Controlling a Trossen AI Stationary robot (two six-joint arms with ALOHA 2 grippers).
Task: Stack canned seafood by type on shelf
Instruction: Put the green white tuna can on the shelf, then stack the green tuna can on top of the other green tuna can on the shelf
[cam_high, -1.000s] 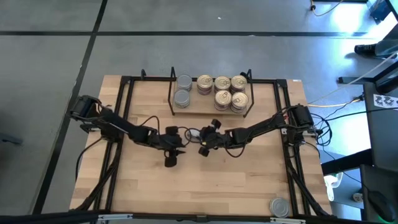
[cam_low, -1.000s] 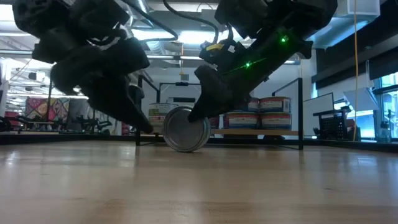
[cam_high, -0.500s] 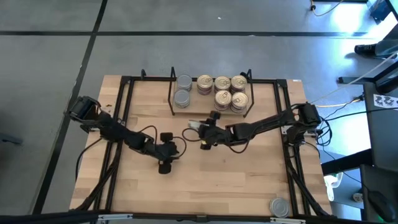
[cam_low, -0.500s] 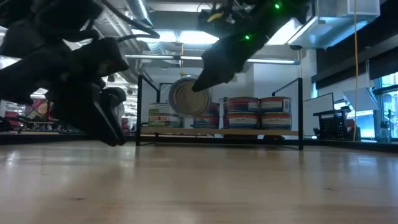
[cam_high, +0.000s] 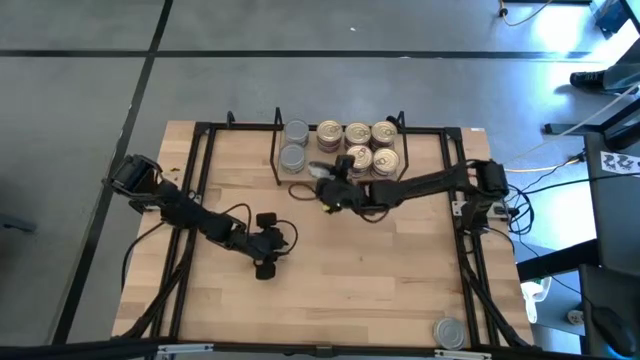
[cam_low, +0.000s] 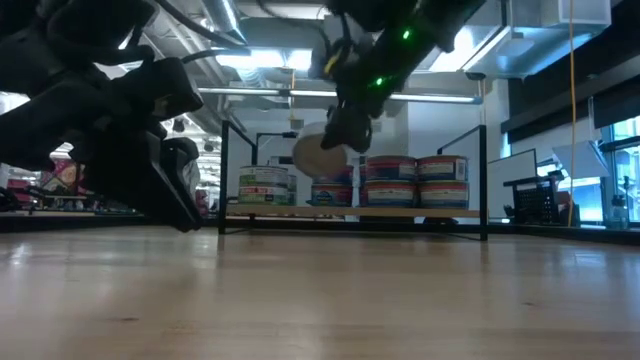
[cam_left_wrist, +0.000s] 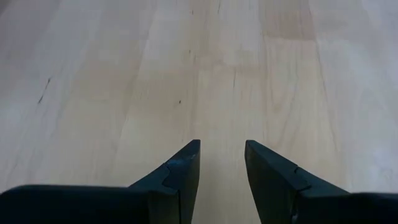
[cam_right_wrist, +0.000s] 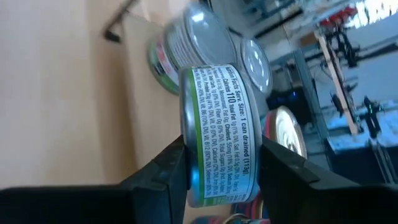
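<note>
Green-edged white label on the held tin (cam_right_wrist: 217, 134); silver-topped tins (cam_high: 294, 143) left, gold-lidded tins (cam_high: 358, 145) right; black-framed shelf (cam_high: 276, 172).

tins (cam_high: 358, 146) on shelf (cam_high: 340, 179) at table's (cam_high: 380, 290) far edge, lone tin (cam_high: 449, 333) near front-right corner

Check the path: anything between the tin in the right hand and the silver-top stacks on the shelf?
Nothing visible blocks it. The right hand holds the tin just in front of the shelf, beside the silver-top stacks. The shelf's black side loop stands beyond those stacks, off the path. The left hand is over bare tabletop, well clear.
</note>
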